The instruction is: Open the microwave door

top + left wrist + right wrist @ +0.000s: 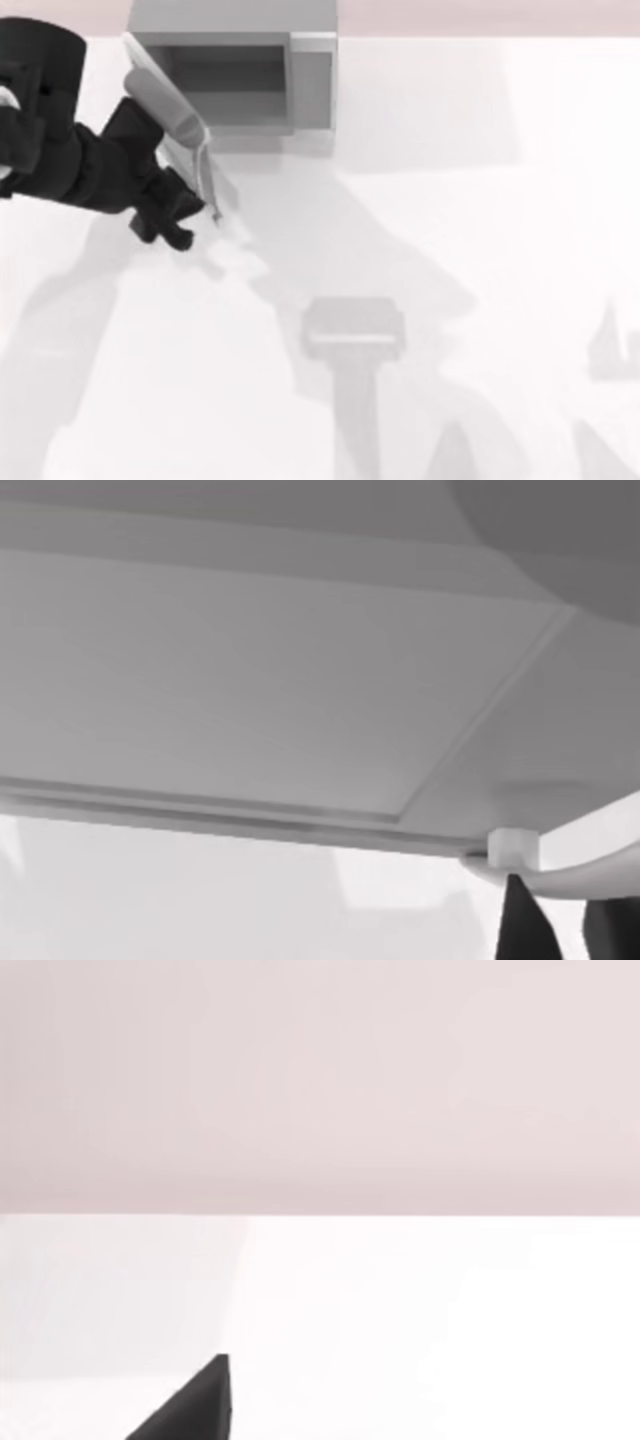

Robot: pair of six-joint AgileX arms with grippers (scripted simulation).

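Microwave [240,70] at the table's [480,250] far left-centre, cavity showing, door [165,95] swung wide toward the left, left gripper [200,205] at the door's outer edge — jaws clamped on the pale handle [203,175], right arm out of top view — jaw state unclear.

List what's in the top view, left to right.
Left arm's gripper at the handle → microwave door, swung open → dark cavity → control panel. The right arm isn't in this view.
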